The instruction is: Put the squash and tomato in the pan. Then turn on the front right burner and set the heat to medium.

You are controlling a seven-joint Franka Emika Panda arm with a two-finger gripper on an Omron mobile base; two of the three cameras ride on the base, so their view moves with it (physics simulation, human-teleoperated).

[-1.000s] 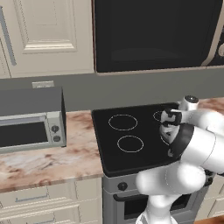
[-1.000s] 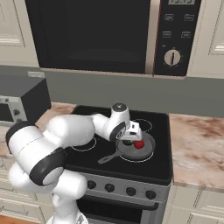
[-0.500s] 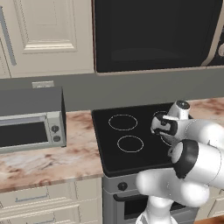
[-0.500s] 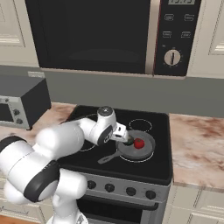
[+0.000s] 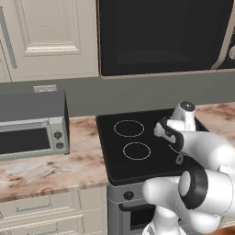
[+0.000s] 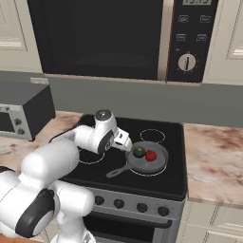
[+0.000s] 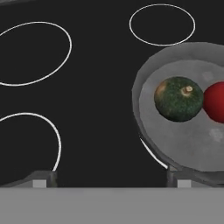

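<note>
Since the pan (image 6: 148, 158) on the stove's (image 6: 175, 182) front right burner is already loaded with the squash (image 6: 138, 152) and tomato (image 6: 151, 155) touching side by side, only the knob work is left. The gripper (image 6: 126, 143), spread wide and empty just beside the pan's rim, should be brought down to the front-edge knobs (image 6: 128, 205), the right one picked carefully and stopped at medium.

wall: grey backsplash (image 6: 118, 97) | above: black built-in microwave (image 6: 104, 38), cream panelled cabinets (image 5: 50, 39) on both sides | worktop: pink-brown marbled stone (image 5: 50, 170) on both sides of black glass cooktop (image 6: 161, 182) | left: grey toaster oven (image 5: 32, 128) | below: cream drawers (image 5: 41, 209)
</note>
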